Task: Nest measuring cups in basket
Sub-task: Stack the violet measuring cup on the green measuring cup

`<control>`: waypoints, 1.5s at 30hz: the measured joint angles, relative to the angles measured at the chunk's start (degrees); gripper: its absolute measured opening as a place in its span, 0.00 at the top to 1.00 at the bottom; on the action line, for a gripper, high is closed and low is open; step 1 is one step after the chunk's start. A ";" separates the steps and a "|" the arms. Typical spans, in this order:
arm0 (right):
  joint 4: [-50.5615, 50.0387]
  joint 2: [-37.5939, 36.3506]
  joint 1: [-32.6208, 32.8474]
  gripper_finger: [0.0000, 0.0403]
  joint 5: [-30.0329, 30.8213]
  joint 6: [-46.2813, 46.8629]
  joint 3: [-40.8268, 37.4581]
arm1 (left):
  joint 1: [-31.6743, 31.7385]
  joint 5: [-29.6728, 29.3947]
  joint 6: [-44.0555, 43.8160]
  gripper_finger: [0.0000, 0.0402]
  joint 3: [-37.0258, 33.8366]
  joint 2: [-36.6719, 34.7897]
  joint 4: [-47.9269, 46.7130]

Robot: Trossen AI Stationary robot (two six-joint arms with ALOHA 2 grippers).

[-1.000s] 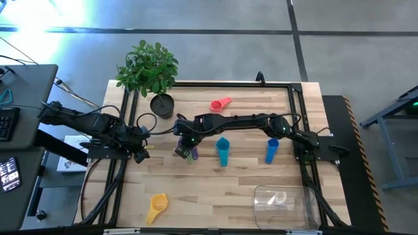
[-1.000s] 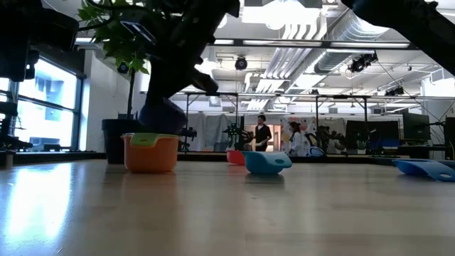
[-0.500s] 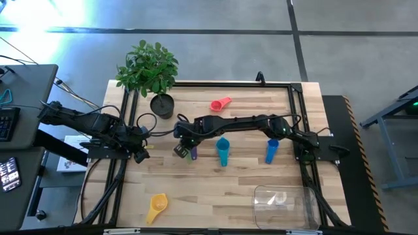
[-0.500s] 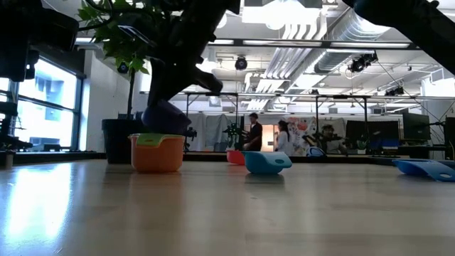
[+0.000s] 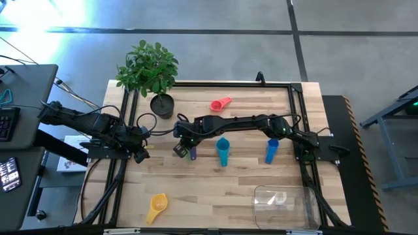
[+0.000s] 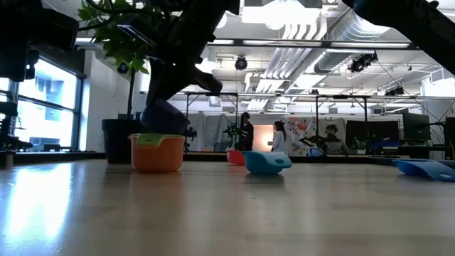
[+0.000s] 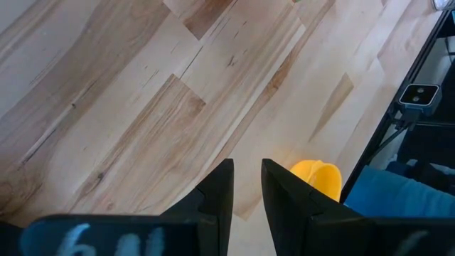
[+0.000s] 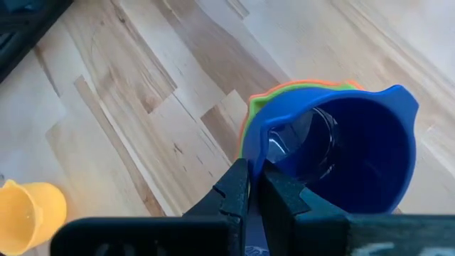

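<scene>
Because the right gripper [image 8: 250, 186] has its fingers pinched thin on the rim of the purple-blue cup [image 8: 341, 153], that cup hangs just above the orange cup [image 6: 157, 153], which already carries a green cup [image 6: 153, 139] inside it. I take this as lining one cup over the stack so that it can drop in and nest. In the high view the right arm reaches far across the bench [image 5: 196, 183] to its left half, near the plant pot [image 5: 162, 104], since that is where the stack stands.

The other cups lie apart: a teal cup [image 5: 223, 151] and a blue cup [image 5: 272, 150] in the middle, a pink cup [image 5: 220, 104] toward the far edge, a yellow cup [image 5: 157, 207] near the front. The basket [image 5: 286, 205] sits at the front right corner, well apart from the stack (so the nested cups would have some way to travel).

The left gripper [image 7: 246, 188] waits at the left edge of the bench, its fingers close together with only a narrow gap and nothing between them.

Compared with a second ago, the orange stack stands slightly further right in the low view, and the held cup sits a touch lower over it; the people in the room behind have walked on.
</scene>
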 joint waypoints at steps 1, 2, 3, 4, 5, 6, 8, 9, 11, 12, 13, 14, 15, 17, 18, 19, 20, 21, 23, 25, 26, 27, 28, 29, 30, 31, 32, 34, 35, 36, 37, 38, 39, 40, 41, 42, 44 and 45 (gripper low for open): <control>-0.04 0.00 -0.10 0.96 -0.19 0.31 -0.01 | 0.01 0.02 0.00 0.84 0.00 0.01 -0.01; -0.05 0.00 -0.11 0.96 -0.27 0.33 -0.14 | 0.00 0.00 0.00 0.84 0.00 0.02 -0.01; -0.11 0.00 -0.13 0.96 -0.39 0.33 -0.19 | 0.00 0.00 0.00 0.84 0.00 0.02 0.00; -0.07 0.02 -0.13 0.96 -0.39 0.33 -0.20 | 0.00 0.01 0.00 0.84 0.00 0.02 0.00; -0.03 0.02 -0.13 0.96 -0.35 0.33 -0.20 | 0.02 0.02 0.00 0.84 0.00 0.02 -0.02; -0.03 0.02 -0.13 0.96 -0.35 0.33 -0.20 | 0.01 0.01 0.00 0.84 0.00 0.01 0.00; -0.04 0.03 -0.13 0.96 -0.35 0.33 -0.20 | 0.02 0.00 0.00 0.84 0.00 0.02 0.00; -0.04 0.03 -0.11 0.96 -0.39 0.33 -0.20 | 0.01 0.01 -0.01 0.84 0.00 0.01 0.00; -0.02 0.04 -0.13 0.96 -0.45 0.86 -0.20 | 0.02 0.01 0.00 0.84 0.00 0.02 -0.02; -0.04 0.04 -0.13 0.96 -0.56 1.27 -0.20 | 0.02 0.00 0.00 0.84 0.00 0.02 0.00; -0.04 0.04 -0.13 0.96 -0.58 1.36 -0.20 | 0.01 0.02 0.00 0.84 0.00 0.00 0.00; -0.04 0.04 -0.11 0.96 -0.57 1.38 -0.20 | 0.02 0.00 0.00 0.84 0.00 0.00 -0.02; -0.04 0.04 -0.11 0.96 -0.59 1.39 -0.20 | 0.01 0.00 0.00 0.84 0.00 0.02 -0.01; -0.07 0.04 -0.11 0.94 -0.57 1.38 -0.20 | 0.02 0.00 0.00 0.84 0.00 0.02 0.00; -0.19 0.04 -0.12 0.93 -0.57 1.41 -0.20 | 0.02 0.00 0.00 0.84 0.00 0.02 0.00; -0.37 0.04 -0.12 0.90 -0.57 1.40 -0.20 | 0.02 0.00 0.00 0.84 0.00 0.02 -0.02; -0.48 0.04 -0.13 0.87 -0.57 1.41 -0.20 | 0.00 0.00 0.00 0.84 0.00 0.02 0.00; -0.58 0.04 -0.15 0.84 -0.57 1.41 -0.20 | 0.00 0.00 0.00 0.84 0.00 0.02 -0.01; -0.88 0.04 -0.23 0.77 -0.38 1.38 -0.20 | 0.01 0.01 0.00 0.84 0.00 0.02 0.00; -0.87 0.04 -0.37 0.71 -0.06 1.39 -0.20 | 0.00 0.00 0.00 0.84 0.00 0.02 -0.02; -0.87 0.04 -0.45 0.69 -0.05 1.40 -0.20 | 0.00 0.00 0.00 0.84 0.00 0.02 0.00; -0.87 0.04 -0.51 0.67 -0.04 1.38 -0.20 | 0.01 0.00 0.00 0.84 0.00 0.01 -0.01; -0.85 0.04 -0.59 0.65 -0.02 1.41 -0.20 | 0.02 0.00 0.00 0.84 0.00 0.00 -0.01; -0.79 0.04 -0.61 0.64 0.03 1.42 -0.20 | 0.01 0.01 0.00 0.84 0.00 0.01 0.00; -0.51 0.04 -0.61 0.63 0.07 1.71 -0.20 | 0.02 0.02 0.00 0.84 0.00 0.01 0.00; -0.14 0.04 -0.65 0.62 0.25 2.11 -0.20 | 0.02 0.00 0.00 0.84 0.00 0.02 0.00; 0.05 0.04 -0.71 0.62 0.33 2.37 -0.20 | 0.00 0.01 0.00 0.84 0.00 0.02 0.00; 0.07 0.04 -0.80 0.62 0.14 2.46 -0.20 | 0.01 0.01 0.00 0.84 0.00 0.01 0.00; -0.13 0.04 -0.81 0.62 -0.18 2.51 -0.20 | 0.02 0.00 0.00 0.84 0.00 0.02 0.00; -0.68 0.04 -0.81 0.62 -0.45 2.82 -0.20 | 0.00 0.00 0.00 0.84 0.00 0.02 0.00; -1.59 0.04 -0.81 0.62 -0.63 2.97 -0.20 | 0.01 0.00 -0.02 0.84 0.00 0.02 -0.01; -2.72 0.03 -0.81 0.62 -0.70 2.97 -0.20 | 0.00 0.01 0.00 0.84 0.00 0.01 -0.01; -4.22 -0.14 -0.80 0.62 -0.76 2.82 -0.20 | 0.00 0.01 0.00 0.84 0.00 0.02 0.00; -5.68 -0.34 -0.74 0.63 -0.64 2.61 -0.20 | 0.01 0.00 -0.01 0.84 0.00 0.01 -0.02; -6.92 -0.70 -0.62 0.63 -0.38 2.45 -0.20 | 0.01 0.02 -0.01 0.84 0.00 0.01 0.00; -8.85 -1.29 -0.49 0.64 0.11 2.43 -0.14 | 0.02 0.01 0.00 0.84 0.00 0.02 0.02; -12.46 -1.83 -0.09 0.64 1.68 2.45 0.70 | 0.00 0.01 0.00 0.84 0.00 0.00 0.01; -14.09 -1.84 0.03 0.65 2.50 2.48 1.33 | 0.02 0.02 -0.02 0.84 0.00 0.02 0.09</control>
